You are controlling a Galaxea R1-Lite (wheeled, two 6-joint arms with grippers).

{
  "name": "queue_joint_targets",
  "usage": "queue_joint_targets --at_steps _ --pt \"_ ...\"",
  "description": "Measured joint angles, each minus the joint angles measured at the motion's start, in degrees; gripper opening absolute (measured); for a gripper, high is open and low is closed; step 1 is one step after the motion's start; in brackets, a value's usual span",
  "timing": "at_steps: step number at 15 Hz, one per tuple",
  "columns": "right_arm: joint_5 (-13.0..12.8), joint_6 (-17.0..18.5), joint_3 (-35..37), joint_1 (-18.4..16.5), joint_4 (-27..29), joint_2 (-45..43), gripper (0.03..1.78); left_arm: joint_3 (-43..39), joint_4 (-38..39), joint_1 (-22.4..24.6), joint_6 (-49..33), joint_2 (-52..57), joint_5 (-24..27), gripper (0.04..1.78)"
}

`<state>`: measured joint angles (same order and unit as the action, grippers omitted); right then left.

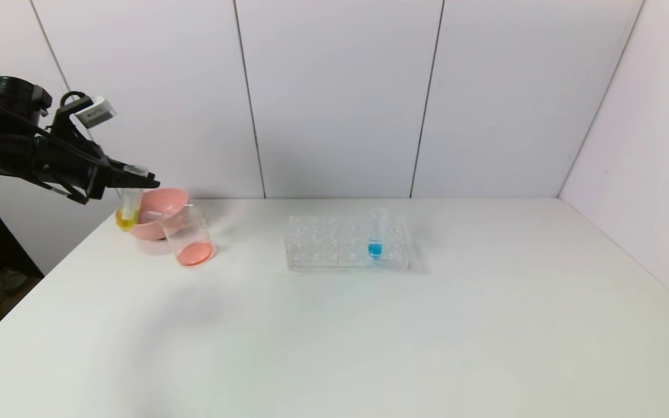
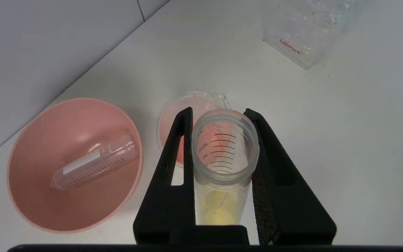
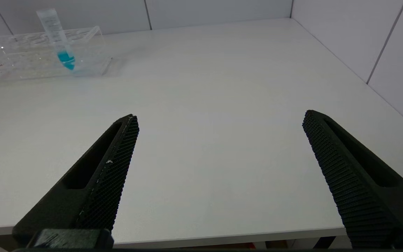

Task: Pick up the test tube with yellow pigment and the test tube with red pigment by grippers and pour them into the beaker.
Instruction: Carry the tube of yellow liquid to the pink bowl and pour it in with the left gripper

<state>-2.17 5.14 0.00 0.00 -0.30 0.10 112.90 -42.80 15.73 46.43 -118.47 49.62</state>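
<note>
Near the counter's far left corner, the left gripper (image 2: 222,147) has its jaws clamped just under the rim of the light, slippery, breakable yellow-pigment tube (image 1: 128,210), beside the beaker (image 1: 189,238), while the right gripper (image 3: 219,147) idles, jaws apart.

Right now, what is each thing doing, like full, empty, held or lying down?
Left gripper: shut on the yellow-pigment test tube.
Yellow-pigment test tube: held, yellow liquid inside.
Clear glass beaker: holds red-orange liquid.
Empty clear tube: lying in pink bowl.
Blue-liquid tube: standing in clear rack.
Right gripper: open, empty.
</note>
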Motion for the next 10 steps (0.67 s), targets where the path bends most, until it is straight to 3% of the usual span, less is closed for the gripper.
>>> queue_joint_targets --at_steps 10 --pt "0.02 0.0 0.0 0.0 -0.02 0.0 1.71 2.38 -2.21 -4.96 5.91 -2.18 -17.7 0.47"
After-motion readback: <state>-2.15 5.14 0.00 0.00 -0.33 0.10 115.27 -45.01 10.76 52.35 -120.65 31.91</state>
